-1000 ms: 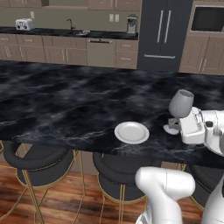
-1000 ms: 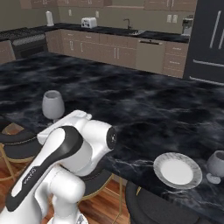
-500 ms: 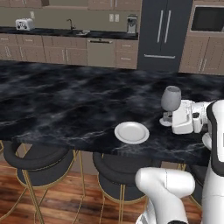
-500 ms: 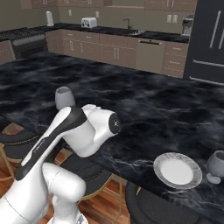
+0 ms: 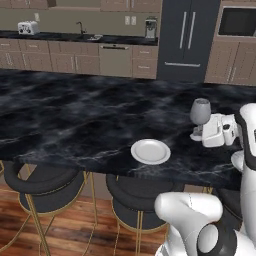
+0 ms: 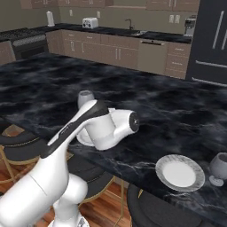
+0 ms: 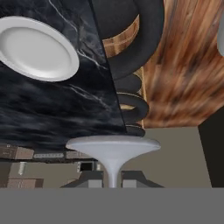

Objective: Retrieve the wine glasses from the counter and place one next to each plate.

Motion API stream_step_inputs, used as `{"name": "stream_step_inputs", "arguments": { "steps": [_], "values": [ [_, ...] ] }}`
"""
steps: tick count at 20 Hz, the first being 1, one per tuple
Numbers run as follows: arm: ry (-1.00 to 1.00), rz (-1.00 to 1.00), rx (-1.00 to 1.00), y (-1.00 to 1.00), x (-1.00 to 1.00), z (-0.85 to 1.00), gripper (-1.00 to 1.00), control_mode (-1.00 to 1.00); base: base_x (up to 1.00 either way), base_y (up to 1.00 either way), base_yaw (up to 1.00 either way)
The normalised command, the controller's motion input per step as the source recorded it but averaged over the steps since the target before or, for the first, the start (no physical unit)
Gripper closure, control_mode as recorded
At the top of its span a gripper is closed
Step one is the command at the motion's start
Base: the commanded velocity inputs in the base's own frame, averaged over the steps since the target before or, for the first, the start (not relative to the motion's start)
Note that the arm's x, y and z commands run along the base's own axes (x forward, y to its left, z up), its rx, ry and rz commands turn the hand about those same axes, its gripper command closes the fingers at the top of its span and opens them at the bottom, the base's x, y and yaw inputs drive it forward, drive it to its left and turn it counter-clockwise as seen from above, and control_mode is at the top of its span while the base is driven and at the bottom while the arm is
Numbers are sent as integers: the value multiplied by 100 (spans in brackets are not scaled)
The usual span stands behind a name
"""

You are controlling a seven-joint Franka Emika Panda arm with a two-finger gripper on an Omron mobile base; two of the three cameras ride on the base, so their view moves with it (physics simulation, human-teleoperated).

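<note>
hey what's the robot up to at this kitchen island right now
The white arm's gripper is shut on the stem of a wine glass, holding it upright at the black marble island, just right of a white plate. Whether its foot touches the surface is hard to tell. A second wine glass already stands beside another plate further along the island.

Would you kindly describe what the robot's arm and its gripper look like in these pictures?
The arm is glossy white, built of thick rounded segments, with dark grey rings and caps at the joints; one dark round cap sits near the wrist. No loose cables can be made out. The gripper ends in two small dark grey, blocky fingertips, and its boxy white body shows in the left base view.
</note>
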Motion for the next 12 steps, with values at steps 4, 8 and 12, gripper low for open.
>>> {"name": "stream_step_inputs", "arguments": {
  "steps": [4, 8, 12],
  "values": [
    [7, 0, -4, -47, 43, -29, 100, -100, 0, 0, 0],
    [0, 0, -9, -30, 44, -35, 100, -100, 0, 0, 0],
    [0, 0, -5, -12, 46, -44, 100, -100, 0, 0, 0]
  ]
}}
